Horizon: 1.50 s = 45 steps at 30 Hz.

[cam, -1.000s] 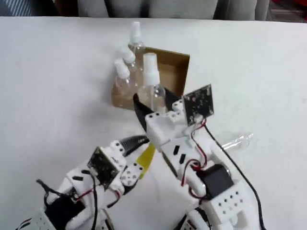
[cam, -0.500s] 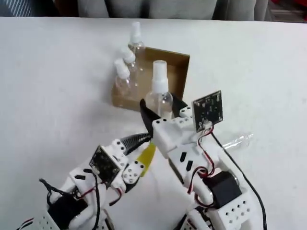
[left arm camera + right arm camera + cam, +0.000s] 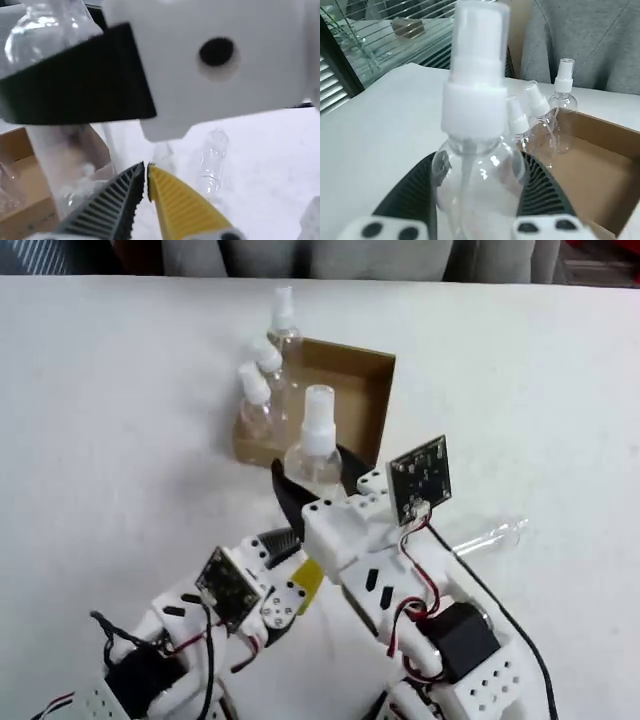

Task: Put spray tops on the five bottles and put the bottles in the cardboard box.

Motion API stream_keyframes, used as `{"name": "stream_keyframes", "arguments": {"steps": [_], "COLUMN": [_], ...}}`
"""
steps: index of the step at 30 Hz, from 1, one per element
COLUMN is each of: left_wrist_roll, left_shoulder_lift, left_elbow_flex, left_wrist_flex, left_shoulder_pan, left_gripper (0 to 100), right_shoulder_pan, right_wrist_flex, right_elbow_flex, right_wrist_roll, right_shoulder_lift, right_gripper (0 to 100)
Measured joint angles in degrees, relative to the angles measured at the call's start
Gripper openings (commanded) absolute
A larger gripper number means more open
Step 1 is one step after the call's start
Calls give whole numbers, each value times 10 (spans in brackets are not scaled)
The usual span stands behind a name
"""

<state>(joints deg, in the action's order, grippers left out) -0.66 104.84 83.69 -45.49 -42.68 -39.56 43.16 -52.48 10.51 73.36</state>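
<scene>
Right gripper (image 3: 318, 472) clamped around a clear bottle (image 3: 316, 455), spray top on, upright at the near edge of the cardboard box (image 3: 365, 390). Three topped bottles (image 3: 258, 405) stand close together along one side of the box. Left gripper (image 3: 146, 172) pinched closed on nothing, low beside the right arm; a loose bottle (image 3: 490, 535) lies flat on the table, apart from the box.

Arms (image 3: 352, 528) white plastic, red-black cables (image 3: 413, 575), square circuit boards (image 3: 420, 478); left claw (image 3: 146, 173) black-yellow, right claw (image 3: 479, 165) black
</scene>
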Motion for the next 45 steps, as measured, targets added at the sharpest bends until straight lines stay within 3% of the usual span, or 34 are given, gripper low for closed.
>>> {"name": "stream_keyframes", "arguments": {"steps": [16,22,25,34,40,45], "left_wrist_roll": [0,5,47,94,94,94], "left_shoulder_lift": [-6,-6,-6,-4,-4,-4], "left_elbow_flex": [25,25,25,84,134,134], "left_wrist_flex": [25,-40,-82,-74,-17,-10], "left_shoulder_pan": [47,65,89,284,402,455], "left_gripper": [20,20,21,21,21,21], "right_shoulder_pan": [5,85,123,175,217,242], "right_wrist_flex": [50,-35,-86,-206,-361,-469], "right_elbow_flex": [47,18,-14,-71,-72,-51], "right_wrist_roll": [2,-49,-72,-101,-103,-103], "right_shoulder_lift": [2,3,2,-47,-219,-388], "right_gripper": [15,15,15,15,15,15]}}
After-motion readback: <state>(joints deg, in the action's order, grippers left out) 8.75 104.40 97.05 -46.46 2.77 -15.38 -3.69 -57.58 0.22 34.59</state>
